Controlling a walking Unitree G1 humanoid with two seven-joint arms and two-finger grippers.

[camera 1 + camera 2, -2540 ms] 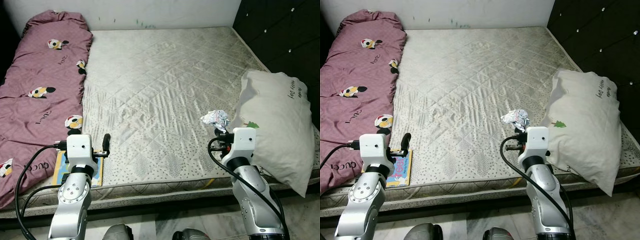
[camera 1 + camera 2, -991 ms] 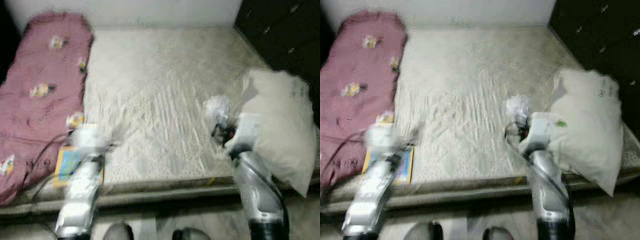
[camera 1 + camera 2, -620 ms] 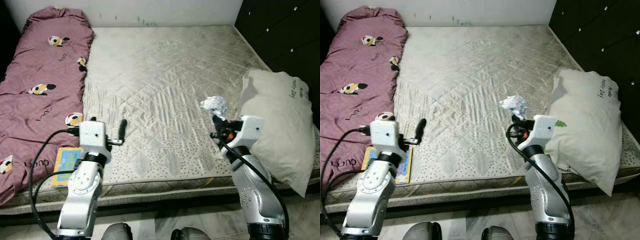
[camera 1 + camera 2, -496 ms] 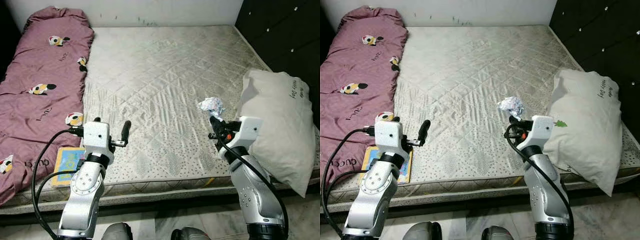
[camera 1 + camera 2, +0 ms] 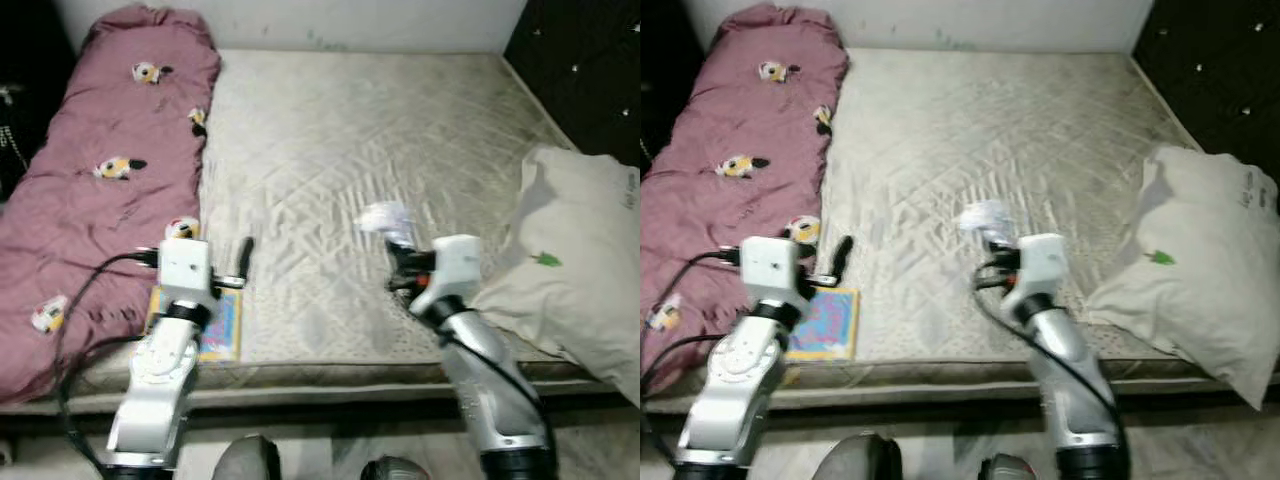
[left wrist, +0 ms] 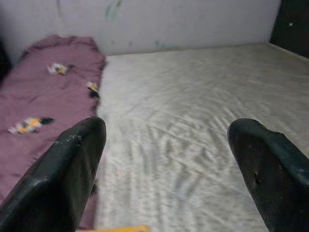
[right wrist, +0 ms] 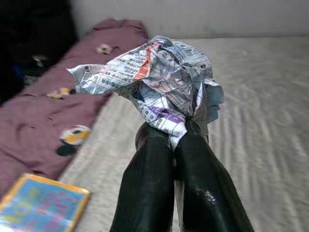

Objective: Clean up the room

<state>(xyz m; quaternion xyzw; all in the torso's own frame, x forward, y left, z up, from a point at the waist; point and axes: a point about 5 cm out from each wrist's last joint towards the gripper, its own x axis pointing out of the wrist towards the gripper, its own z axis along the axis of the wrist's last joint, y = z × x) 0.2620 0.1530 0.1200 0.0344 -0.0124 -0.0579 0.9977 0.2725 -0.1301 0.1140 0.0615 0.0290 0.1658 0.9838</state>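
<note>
Right gripper point(image 7: 173, 140) clamped tight, arm forward; left gripper point(image 6: 169, 145) spread wide.

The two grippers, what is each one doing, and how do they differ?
The right gripper is pinched shut on a crumpled newspaper; the left gripper is spread open and holds nothing. The right one is raised over the middle of the mattress; the left hangs near the pink blanket and a colourful book. Both have black fingers.

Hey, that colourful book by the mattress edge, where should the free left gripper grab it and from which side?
Probably the book's near short edge, approached from the robot's side. It lies flat at the mattress edge beside the pink blanket, so that edge seems easiest to pinch. The left gripper hangs open well above it; the right gripper is shut on the crumpled paper.
</note>
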